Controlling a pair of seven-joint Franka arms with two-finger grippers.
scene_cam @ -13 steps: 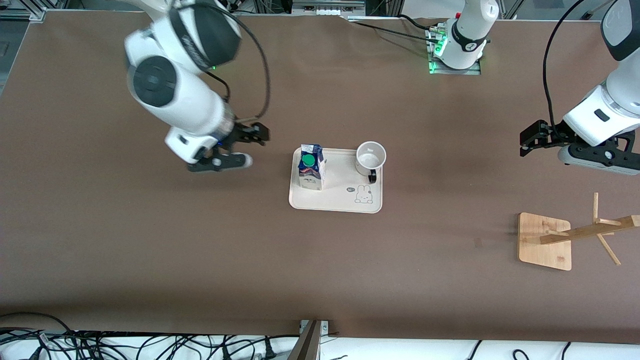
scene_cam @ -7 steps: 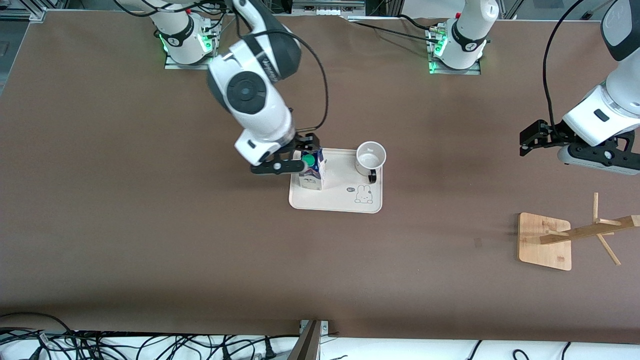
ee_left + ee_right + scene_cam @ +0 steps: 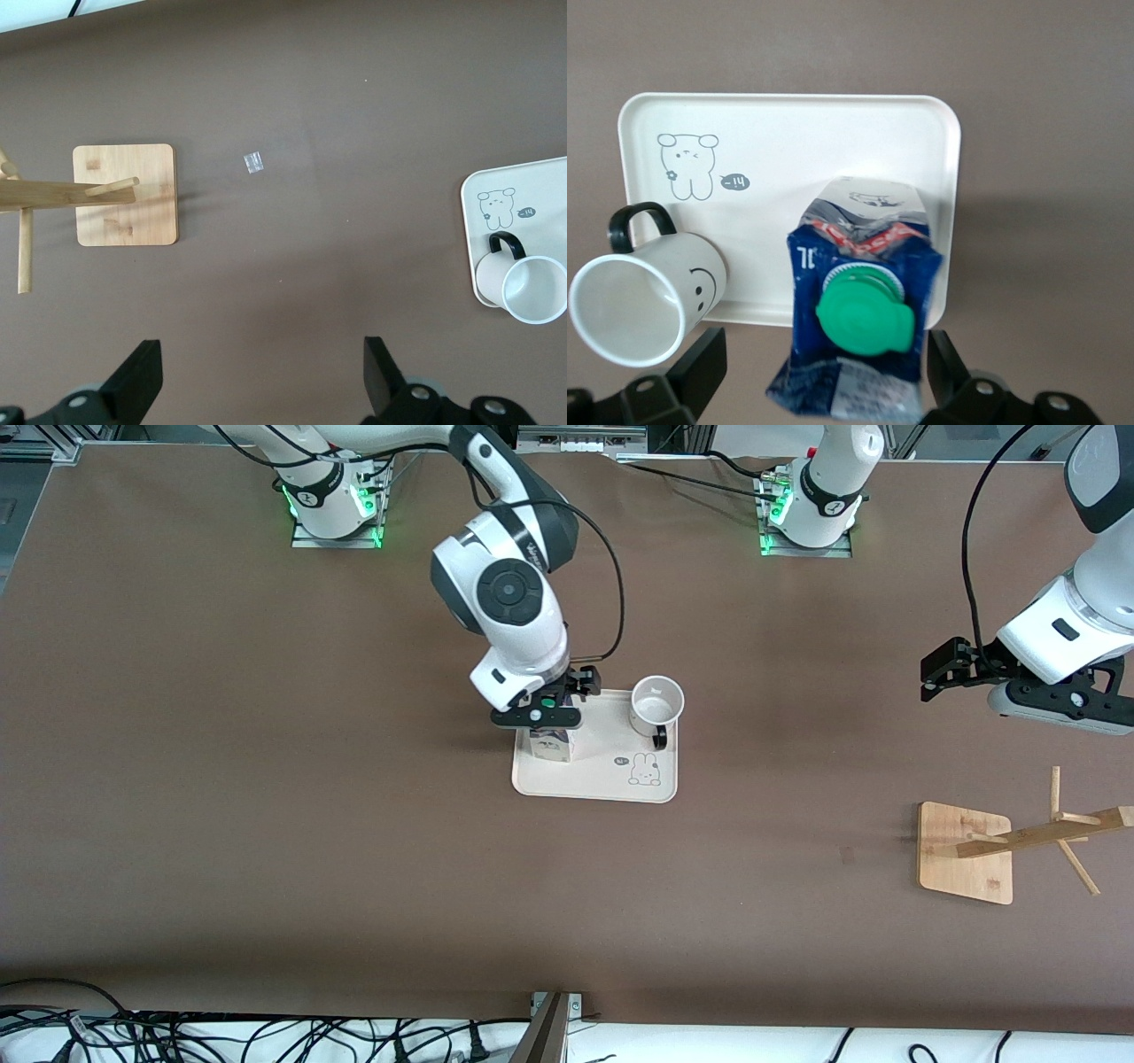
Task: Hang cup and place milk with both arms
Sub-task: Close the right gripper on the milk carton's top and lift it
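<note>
A wide brown table (image 3: 266, 850) fills nearly the whole front view, matte and plain apart from a tiny pale scrap (image 3: 253, 162) lying on it between the tray and the wooden rack. Along the table's edge nearest the front camera hang tangled black cables (image 3: 266, 1036) over a white floor; along the top edge stand the two arm bases on metal plates lit green.

The cream tray (image 3: 594, 784) with a bunny drawing sits near the middle of the table and serves as the landmark. On it, at the end toward the right arm, stands the milk (image 3: 864, 310), upright, its green cap facing up. At the tray's end toward the left arm stands the cup (image 3: 656, 704), upright and open-mouthed, its black handle turned toward the front camera and its smiley showing in the right wrist view.

The right claw (image 3: 556, 701) hangs directly over the milk on the tray, its fingers spread wide to either side of the carton and gripping nothing. The left claw (image 3: 961, 669) waits in the air well away from the tray, toward the left arm's end of the table, fingers wide apart and empty.

The wooden rack (image 3: 1019, 846), a square bamboo base with a pegged post, stands well apart from the tray at the left arm's end, nearer the front camera than the tray.
</note>
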